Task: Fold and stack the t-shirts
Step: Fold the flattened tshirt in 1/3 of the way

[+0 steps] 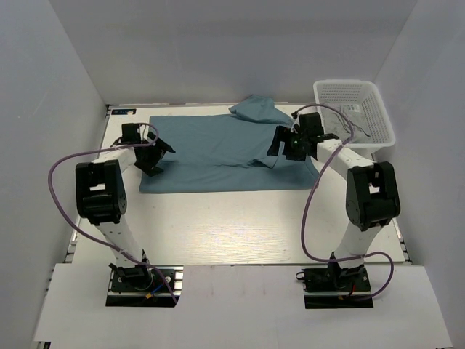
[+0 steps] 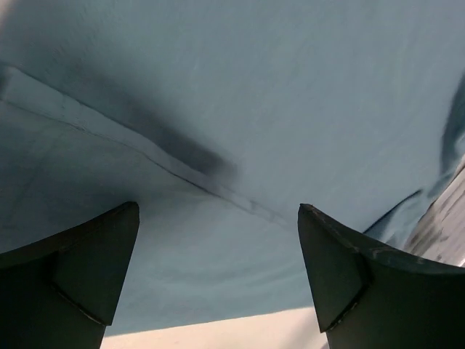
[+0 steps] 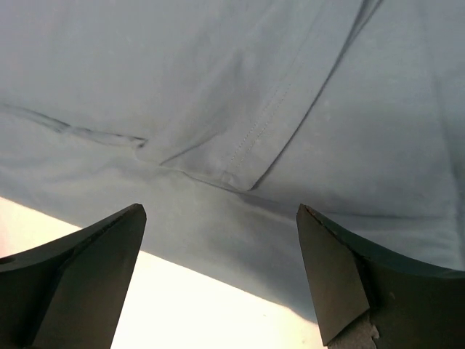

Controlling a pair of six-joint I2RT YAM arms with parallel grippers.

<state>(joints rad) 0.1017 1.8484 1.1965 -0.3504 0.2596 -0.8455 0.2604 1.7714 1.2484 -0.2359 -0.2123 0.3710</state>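
A teal-blue t-shirt (image 1: 218, 149) lies spread flat across the back half of the table, one sleeve bunched at its far right (image 1: 258, 109). My left gripper (image 1: 161, 154) is open at the shirt's left edge, just above the cloth (image 2: 240, 109). Its fingers (image 2: 87, 262) frame the shirt's edge and a strip of bare table. My right gripper (image 1: 277, 144) is open over the shirt's right side, above a folded sleeve hem (image 3: 254, 138). Its fingers (image 3: 349, 269) frame the cloth edge. Neither gripper holds anything.
A white mesh basket (image 1: 378, 116) stands at the back right corner, close to the right arm. The white table (image 1: 232, 225) lies in front of the shirt. White walls enclose the left, back and right sides.
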